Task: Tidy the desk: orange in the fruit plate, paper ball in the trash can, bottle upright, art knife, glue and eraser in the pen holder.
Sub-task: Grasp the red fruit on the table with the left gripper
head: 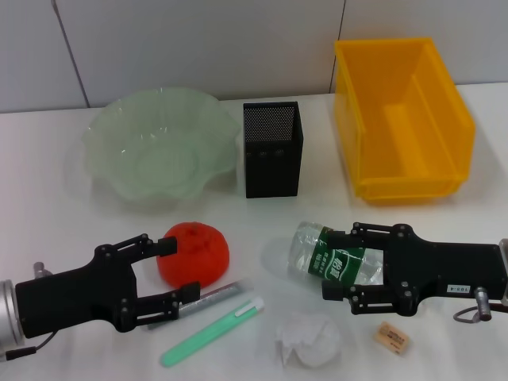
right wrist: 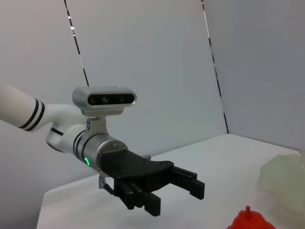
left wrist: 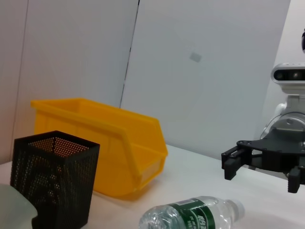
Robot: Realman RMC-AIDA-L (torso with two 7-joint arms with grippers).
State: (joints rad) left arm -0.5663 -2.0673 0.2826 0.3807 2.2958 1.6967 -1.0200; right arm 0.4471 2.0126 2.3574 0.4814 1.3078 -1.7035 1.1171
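Note:
The orange (head: 196,252) sits near the table's front, and my left gripper (head: 178,270) stands open with its fingertips flanking the orange's left side. From the right wrist view, that gripper (right wrist: 164,193) hangs a little short of the orange (right wrist: 249,220). The clear bottle (head: 333,262) with a green label lies on its side, with my right gripper (head: 329,264) open above it. A glue stick (head: 213,299) and a green art knife (head: 210,329) lie below the orange. The paper ball (head: 309,338) and eraser (head: 393,337) rest at the front.
A green glass fruit plate (head: 107,139) stands at the back left, a black mesh pen holder (head: 272,151) in the middle, and a yellow bin (head: 405,171) at the back right. The left wrist view shows the holder (left wrist: 52,181), bin (left wrist: 114,143) and bottle (left wrist: 190,217).

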